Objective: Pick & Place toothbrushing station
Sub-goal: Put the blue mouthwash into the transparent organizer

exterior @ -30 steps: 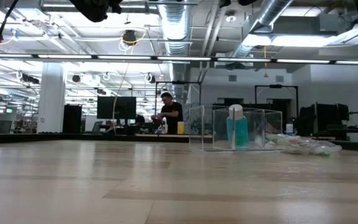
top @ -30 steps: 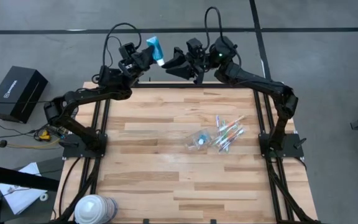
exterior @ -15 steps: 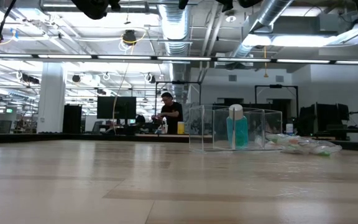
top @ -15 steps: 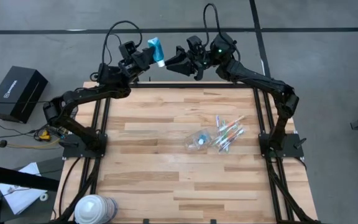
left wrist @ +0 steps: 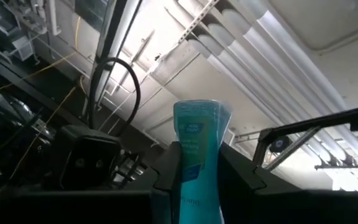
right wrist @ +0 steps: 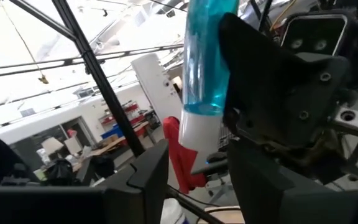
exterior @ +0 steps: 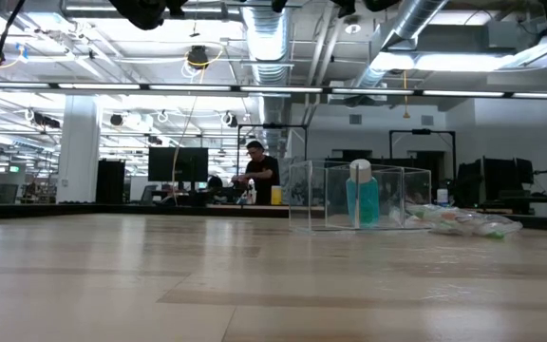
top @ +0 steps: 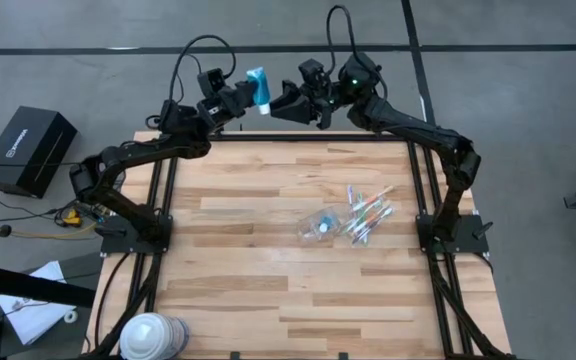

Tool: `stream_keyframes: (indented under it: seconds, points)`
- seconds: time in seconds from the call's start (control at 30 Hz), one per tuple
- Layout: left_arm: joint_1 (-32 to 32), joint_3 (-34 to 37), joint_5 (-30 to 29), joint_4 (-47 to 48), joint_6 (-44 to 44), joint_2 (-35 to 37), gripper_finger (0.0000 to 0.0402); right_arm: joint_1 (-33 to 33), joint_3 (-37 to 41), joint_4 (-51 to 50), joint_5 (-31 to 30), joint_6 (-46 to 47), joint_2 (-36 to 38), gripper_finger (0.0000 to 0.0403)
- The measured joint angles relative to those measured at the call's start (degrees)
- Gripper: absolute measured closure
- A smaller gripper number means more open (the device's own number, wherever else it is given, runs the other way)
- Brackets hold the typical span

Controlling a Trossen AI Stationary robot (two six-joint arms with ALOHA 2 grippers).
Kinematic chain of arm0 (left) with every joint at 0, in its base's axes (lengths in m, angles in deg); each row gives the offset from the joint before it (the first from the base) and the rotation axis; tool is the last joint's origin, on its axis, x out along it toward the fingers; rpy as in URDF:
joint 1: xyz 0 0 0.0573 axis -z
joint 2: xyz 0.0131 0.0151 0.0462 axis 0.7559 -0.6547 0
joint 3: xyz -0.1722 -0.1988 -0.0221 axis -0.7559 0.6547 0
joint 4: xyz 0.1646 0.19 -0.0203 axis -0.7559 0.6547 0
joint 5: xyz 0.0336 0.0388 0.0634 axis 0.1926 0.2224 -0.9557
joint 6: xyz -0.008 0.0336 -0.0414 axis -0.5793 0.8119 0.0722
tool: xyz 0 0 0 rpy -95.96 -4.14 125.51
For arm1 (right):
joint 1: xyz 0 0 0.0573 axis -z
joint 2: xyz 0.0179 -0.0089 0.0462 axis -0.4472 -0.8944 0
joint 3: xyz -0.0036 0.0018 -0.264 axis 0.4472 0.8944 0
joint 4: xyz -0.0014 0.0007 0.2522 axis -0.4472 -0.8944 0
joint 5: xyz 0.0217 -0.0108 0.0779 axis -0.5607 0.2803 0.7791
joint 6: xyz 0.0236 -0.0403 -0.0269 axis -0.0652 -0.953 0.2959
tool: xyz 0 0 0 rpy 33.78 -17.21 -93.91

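Large white-and-blue roll point(top: 152, 335): standing at the near left corner of the wooden desk point(top: 238, 290).

Black box point(top: 30, 148): on the floor, off the desk's left edge.

Left gripper point(top: 240, 98): raised beyond the far edge of the desk, left of its middle; clenched on the blue tube point(top: 258, 88), fingers pressed against both sides of the tube body in the left wrist view point(left wrist: 199, 149).

Blue tube: held clear of the desk, white end point(right wrist: 199, 130) toward the right gripper.

Right gripper point(top: 280, 100): raised beyond the far edge, facing the left gripper, just beside the tube; fingers parted, one on each side of the white end in the right wrist view, contact not discernible.

See-through plastic holder point(top: 320, 225): standing on the desk right of centre.

Toothbrushes point(top: 368, 212): a loose pastel bundle, flat on the desk, touching the holder on its right, right of the desk's middle.

Person point(exterior: 259, 176): far back in the room, low view.
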Motion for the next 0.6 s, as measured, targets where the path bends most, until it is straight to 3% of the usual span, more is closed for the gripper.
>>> stream_keyframes:
  seconds: [0.4, 0.6]
  points:
    - [0.2, -0.1, 2.3, 0.6, 0.0, 0.0, 0.0340, 0.7, 0.0, 2.6, 4.1, 9.2, 0.0, 0.0250]
    - [0.1, -0.1, 2.2, 1.3, -0.1, 0.0, 0.0340, 1.8, 0.0, 1.8, 5.5, 4.7, 0.0, 0.0257]
